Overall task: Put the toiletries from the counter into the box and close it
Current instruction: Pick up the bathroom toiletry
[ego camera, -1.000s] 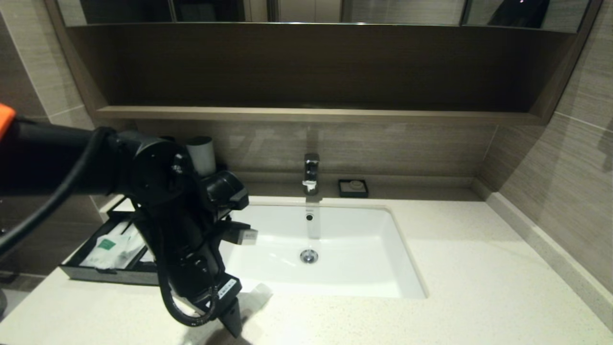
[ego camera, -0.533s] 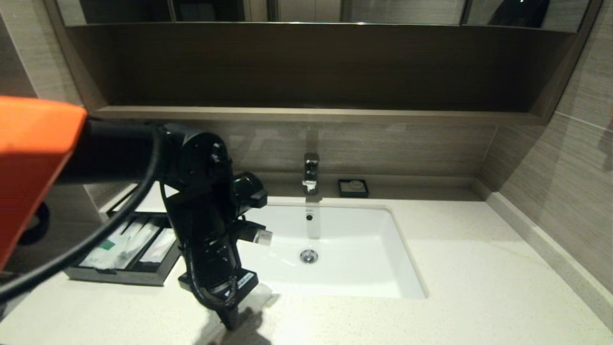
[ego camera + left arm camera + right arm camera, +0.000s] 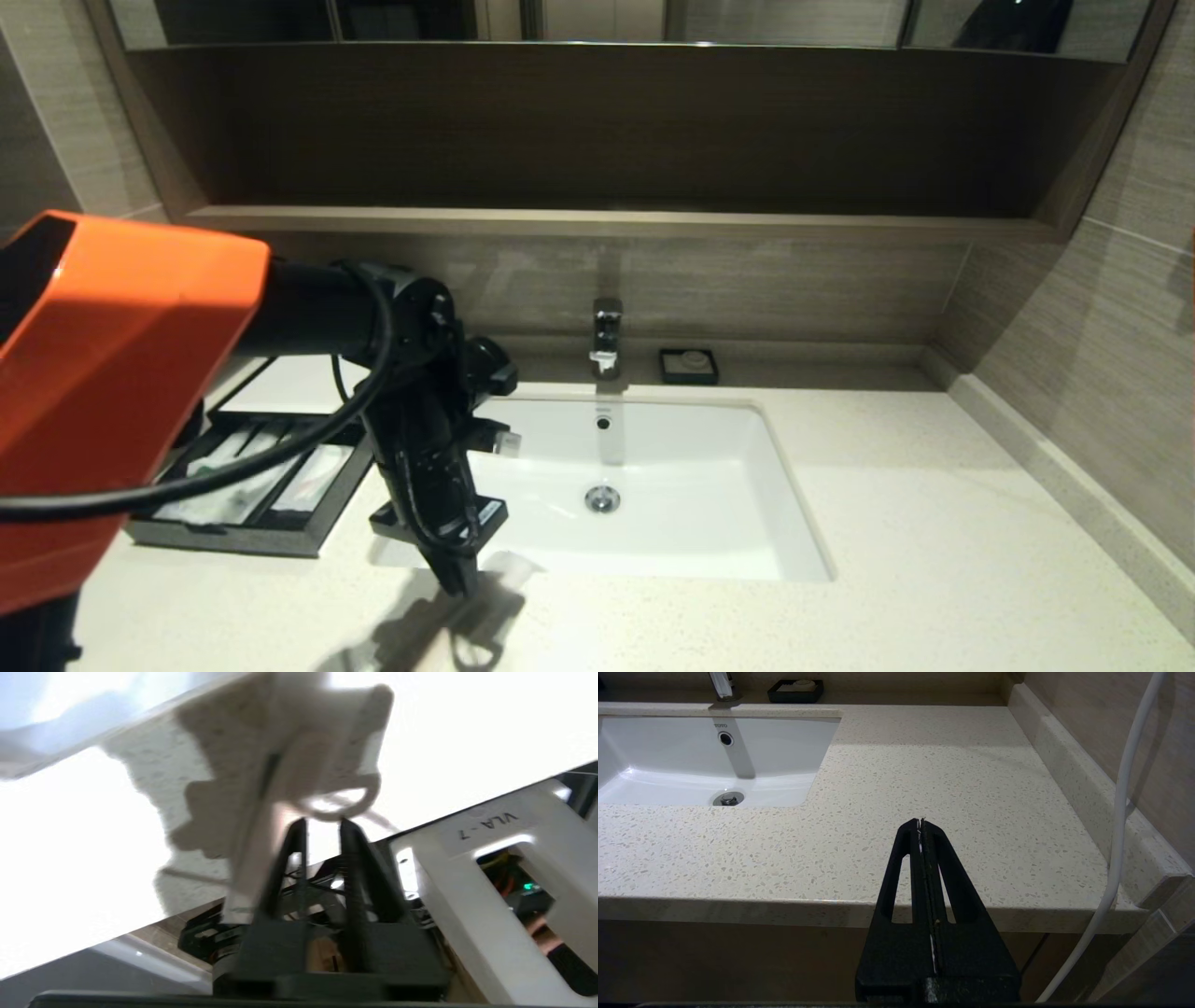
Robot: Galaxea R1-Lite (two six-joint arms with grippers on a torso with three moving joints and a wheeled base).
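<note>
1. Head view: my left claw points down at the desk, its tip just above the surface, in front of the sink's front-left corner. A pale packet lies on the desk just beside the tip. I can't tell from here whether they touch.
2. Head view, left side: the black box sits open on the desk, left of the sink. White sachets lie in its compartments. The faucet and soap dish stand behind the sink.
3. Left wrist view: the claw is released, with a narrow gap between the fingers and bright desk showing through it. The blurred packet lies alongside one finger, outside the gap. I see nothing pinched.
4. Right wrist view: the right claw is clenched on nothing, fingers pressed together. It's parked at the desk's front edge, right of the sink. A white cable hangs beside it.
</note>
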